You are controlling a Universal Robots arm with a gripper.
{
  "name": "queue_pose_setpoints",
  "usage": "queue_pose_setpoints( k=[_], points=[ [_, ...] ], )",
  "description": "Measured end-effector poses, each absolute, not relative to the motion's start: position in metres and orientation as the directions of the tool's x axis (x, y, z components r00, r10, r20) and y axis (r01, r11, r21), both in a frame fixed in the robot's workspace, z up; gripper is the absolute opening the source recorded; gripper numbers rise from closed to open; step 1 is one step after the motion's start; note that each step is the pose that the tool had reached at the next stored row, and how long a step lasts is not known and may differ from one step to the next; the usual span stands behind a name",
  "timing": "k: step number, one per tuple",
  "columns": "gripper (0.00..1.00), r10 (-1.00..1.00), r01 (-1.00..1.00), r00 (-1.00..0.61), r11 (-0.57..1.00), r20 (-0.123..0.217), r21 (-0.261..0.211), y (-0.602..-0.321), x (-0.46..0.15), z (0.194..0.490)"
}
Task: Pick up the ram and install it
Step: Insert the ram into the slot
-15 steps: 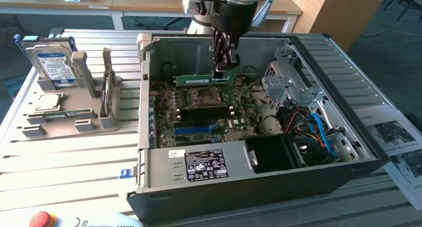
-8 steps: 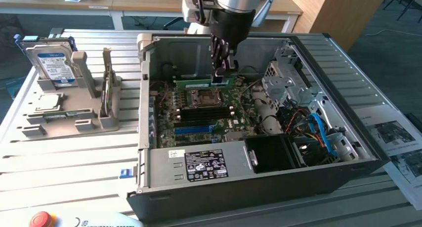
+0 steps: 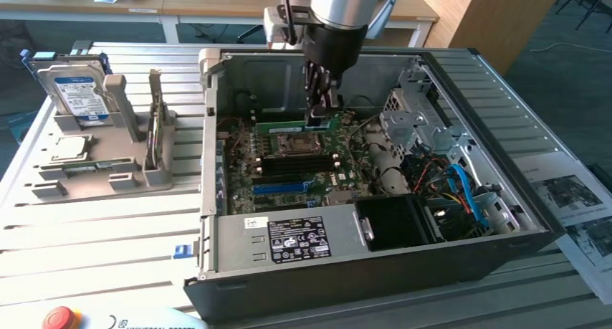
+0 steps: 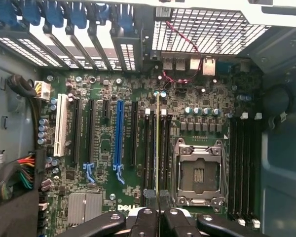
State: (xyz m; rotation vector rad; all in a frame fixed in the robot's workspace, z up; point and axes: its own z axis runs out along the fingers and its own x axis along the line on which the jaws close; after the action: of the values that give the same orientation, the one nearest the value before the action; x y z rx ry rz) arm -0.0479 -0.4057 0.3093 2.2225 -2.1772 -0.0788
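Install step, as I judge it: the claw [image 4: 158, 218] is clamped on the ram [image 4: 158, 148], which is held edge-on above the memory slots [image 4: 149, 148] just beside the empty processor socket [image 4: 197, 173]. Seating calls for squaring its edge to one slot and a straight press.

The fingers [image 4: 143, 224] of the gripper [image 4: 158, 207] are finished in matt black. The ram [image 4: 158, 148] held between them is thin green circuit board. Below the tool, the motherboard [image 4: 103, 89] is the same green board, its processor socket [image 4: 197, 173] framed in bright metal. The case [image 3: 268, 74] is grey sheet metal.
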Motion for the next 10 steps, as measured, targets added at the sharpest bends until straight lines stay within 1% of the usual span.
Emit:
queue_pose_setpoints(
  k=[10],
  points=[
    [0.12,-1.0,-0.998,0.02,-0.021,-0.016,0.056,-0.406,-0.048,0.295]
  ],
)
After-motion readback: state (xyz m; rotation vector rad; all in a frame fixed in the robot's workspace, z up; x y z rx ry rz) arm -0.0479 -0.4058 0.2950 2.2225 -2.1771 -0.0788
